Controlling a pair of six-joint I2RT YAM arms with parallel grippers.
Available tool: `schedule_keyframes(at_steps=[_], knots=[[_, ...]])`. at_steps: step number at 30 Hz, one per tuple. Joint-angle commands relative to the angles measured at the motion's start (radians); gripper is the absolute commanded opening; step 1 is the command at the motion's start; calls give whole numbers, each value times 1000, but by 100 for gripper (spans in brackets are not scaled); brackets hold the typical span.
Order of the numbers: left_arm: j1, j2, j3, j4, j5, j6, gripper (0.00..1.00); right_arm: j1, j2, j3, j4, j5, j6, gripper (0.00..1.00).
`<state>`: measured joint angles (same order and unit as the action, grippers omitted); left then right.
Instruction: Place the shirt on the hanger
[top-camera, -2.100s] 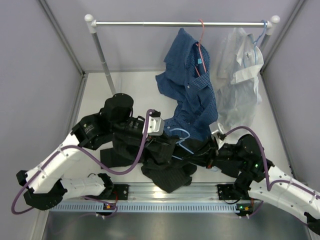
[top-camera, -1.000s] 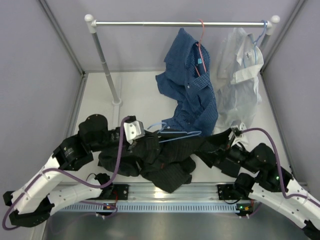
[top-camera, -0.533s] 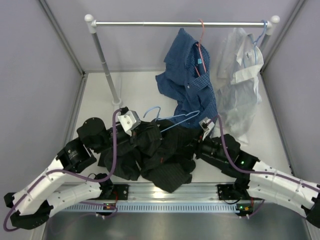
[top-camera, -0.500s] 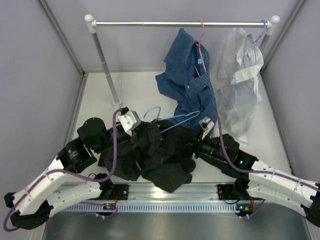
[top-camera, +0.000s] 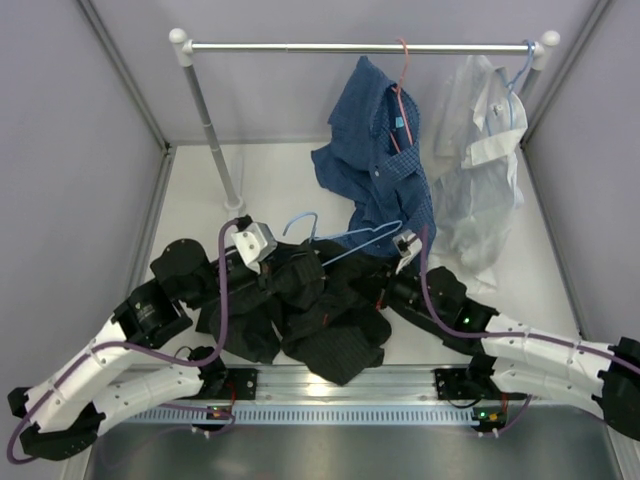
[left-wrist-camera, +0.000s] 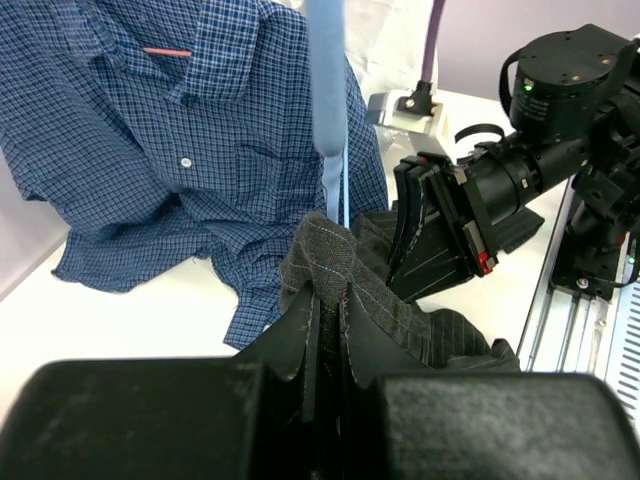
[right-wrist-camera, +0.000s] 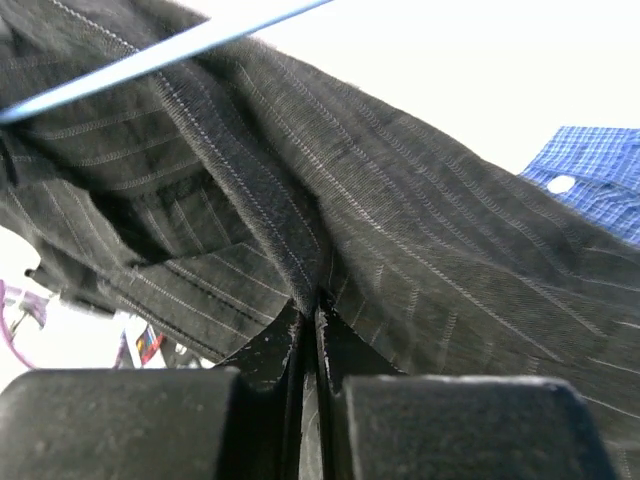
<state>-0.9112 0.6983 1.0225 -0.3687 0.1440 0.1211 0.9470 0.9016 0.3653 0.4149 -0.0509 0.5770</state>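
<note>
Scene: The dark pinstriped shirt (top-camera: 320, 320) lies bunched on the table (top-camera: 270, 185) between the two arms, close to their bases. The pale-blue hanger (top-camera: 350, 240) slants in the air over its far edge.
Left gripper (left-wrist-camera: 326, 300): Pressed together on a fold of the shirt. The hanger's wire runs down into the same fold, and whether the wire itself is clamped cannot be told.
Right gripper (right-wrist-camera: 310, 300): Pinched tight on a ridge of the shirt's cloth, just below the hanger wire.
Step in hand: Probably drawing the cloth over one arm of the hanger.
Doing it well: Hold the left pinch steady so the hanger does not swing. Pull with the right along the wire, not across it, and keep the cloth taut.
Watch for: The blue checked shirt (top-camera: 380, 180) hangs low from the rail (top-camera: 300, 46), near the hanger's far tip, and could snag.
</note>
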Motion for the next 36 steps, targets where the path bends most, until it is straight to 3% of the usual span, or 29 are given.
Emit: schedule_keyframes(at_steps=[1, 7, 9, 14, 22, 36], knots=[[0, -25, 8, 96, -24, -5, 0, 16, -75, 1, -35, 127, -16, 0], [0, -109, -2, 63, 3, 69, 0, -49, -208, 109, -344, 220, -80, 0], [0, -129, -7, 60, -14, 69, 0, -131, -227, 148, -457, 183, -82, 0], [0, -169, -51, 31, -1, 66, 0, -359, -245, 199, -562, -18, -75, 0], [0, -212, -134, 10, -125, 130, 0, -502, -214, 376, -815, -55, -124, 0], [-3, -201, -165, -67, -127, 144, 0, -646, -158, 515, -918, 23, -258, 0]])
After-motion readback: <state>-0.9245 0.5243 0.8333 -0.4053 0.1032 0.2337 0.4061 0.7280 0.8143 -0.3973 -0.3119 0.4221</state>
